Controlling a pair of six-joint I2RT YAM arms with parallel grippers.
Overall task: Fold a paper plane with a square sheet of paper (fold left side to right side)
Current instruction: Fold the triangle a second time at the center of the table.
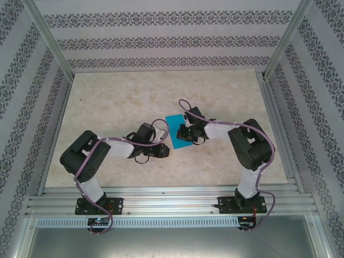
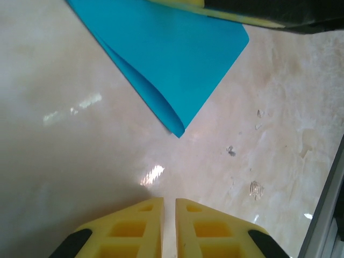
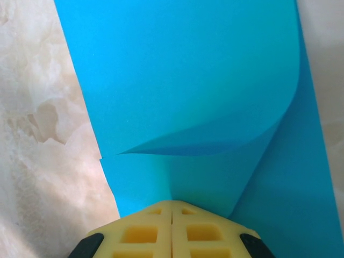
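The square sheet of paper [image 1: 174, 121] is bright cyan-blue and lies mid-table between the two arms. In the right wrist view the sheet of paper [image 3: 177, 75] is doubled over, its upper layer bulging in a soft curve with no sharp crease. My right gripper [image 3: 172, 203] is shut, its yellow fingertips meeting at the near edge of the blue layers. My left gripper [image 2: 169, 201] hovers over bare table a little short of the paper's pointed corner [image 2: 180, 131], fingers nearly together with nothing between them. No dart-shaped paper plane is formed.
The beige marble-look table [image 1: 118, 97] stretches free to the left and back. Aluminium rails [image 1: 161, 201] run along the near edge, and a frame bar [image 2: 328, 215] is close on the right of the left wrist. Patterned walls enclose the cell.
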